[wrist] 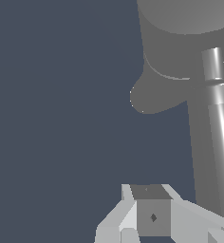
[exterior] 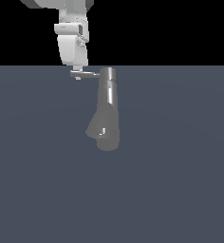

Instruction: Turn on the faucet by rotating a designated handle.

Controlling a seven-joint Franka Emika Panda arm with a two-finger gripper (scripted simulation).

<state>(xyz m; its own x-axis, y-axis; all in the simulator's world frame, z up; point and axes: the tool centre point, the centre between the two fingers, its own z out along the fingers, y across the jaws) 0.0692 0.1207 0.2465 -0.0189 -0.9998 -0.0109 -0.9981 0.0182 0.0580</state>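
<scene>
Grey faucet [exterior: 107, 111], thin handle [exterior: 88, 74] sideways at cap; white gripper [exterior: 78, 75] at its tip, claw spread unclear; push steadily around cap, avoid slipping off

Logging surroundings from my remote station.

Item 1: flat matte slate-blue ground plane [exterior: 180, 180]. Fills lower part of exterior view, uniform tone, no seams, texture or markings I can make out. Same slate-blue plane [wrist: 57, 118] fills most of wrist view.

Item 2: solid black backdrop [exterior: 171, 28]. Occupies upper band of exterior view, meets ground plane along straight level horizon line.

Item 3: lighting. Even, diffuse; I note no sharp cast shadows on ground plane.
</scene>
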